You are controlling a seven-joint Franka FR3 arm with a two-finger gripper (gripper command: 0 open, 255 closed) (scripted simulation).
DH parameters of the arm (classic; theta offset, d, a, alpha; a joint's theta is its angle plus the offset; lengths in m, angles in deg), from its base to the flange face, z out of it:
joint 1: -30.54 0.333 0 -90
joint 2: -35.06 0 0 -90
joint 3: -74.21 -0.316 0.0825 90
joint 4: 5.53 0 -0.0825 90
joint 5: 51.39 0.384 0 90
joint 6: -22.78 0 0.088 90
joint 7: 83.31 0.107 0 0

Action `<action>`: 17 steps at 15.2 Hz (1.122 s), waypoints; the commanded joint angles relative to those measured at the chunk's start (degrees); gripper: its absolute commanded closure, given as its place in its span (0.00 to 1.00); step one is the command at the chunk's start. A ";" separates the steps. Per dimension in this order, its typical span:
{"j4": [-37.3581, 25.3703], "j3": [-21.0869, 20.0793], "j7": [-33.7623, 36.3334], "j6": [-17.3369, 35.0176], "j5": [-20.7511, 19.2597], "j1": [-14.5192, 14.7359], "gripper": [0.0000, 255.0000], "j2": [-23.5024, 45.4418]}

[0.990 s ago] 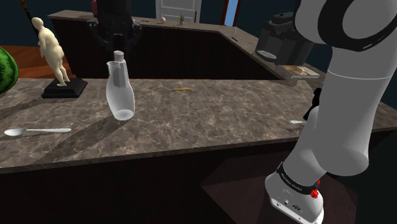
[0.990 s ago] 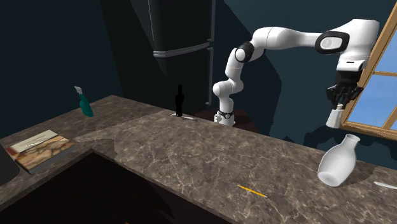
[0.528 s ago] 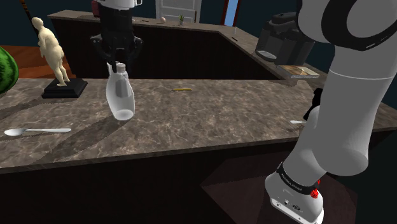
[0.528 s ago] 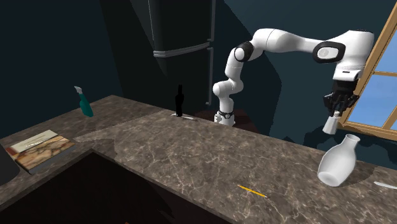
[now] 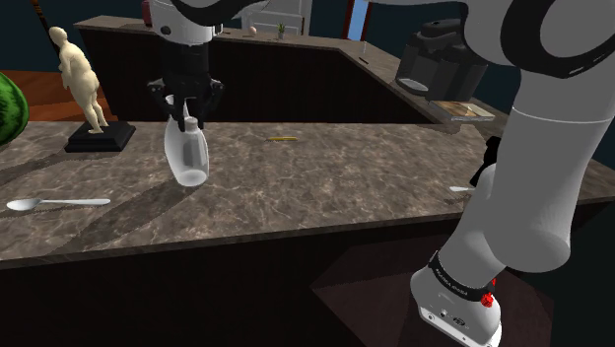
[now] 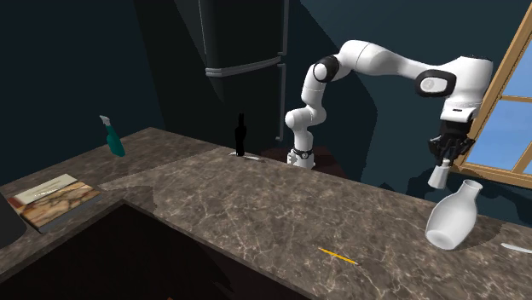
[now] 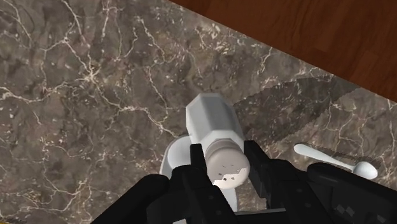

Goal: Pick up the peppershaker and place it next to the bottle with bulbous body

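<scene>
My black gripper (image 5: 187,114) is shut on a small white pepper shaker (image 5: 189,127) and hangs right by the neck of the translucent white bulbous bottle (image 5: 187,156). In the second exterior view the shaker (image 6: 438,176) hangs under the gripper (image 6: 442,162), above the counter, just beside the top of the bottle (image 6: 450,220). In the wrist view the two fingers clasp the shaker (image 7: 216,137) near its perforated cap, the gripper (image 7: 226,167) pointing down at the dark marble counter (image 7: 83,95). A part of the bottle (image 7: 174,157) shows under the shaker.
A spoon (image 5: 57,203) lies near the counter's front edge and a yellow pencil (image 5: 282,139) behind the bottle. A pale statue (image 5: 84,84) on a black base and a watermelon (image 5: 8,108) stand on the shoulder view's left. A teal spray bottle (image 6: 112,136) stands far off.
The gripper has come down with the shaker, from above the bottle's mouth to level with its neck. The bottle has not moved.
</scene>
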 commanded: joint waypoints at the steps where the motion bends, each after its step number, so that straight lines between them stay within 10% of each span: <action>1: 1.60 0.03 0.06 1.67 -0.04 -0.04 1.00 0.04; 17: 11.00 0.37 0.79 13.19 -0.96 -0.08 1.00 2.25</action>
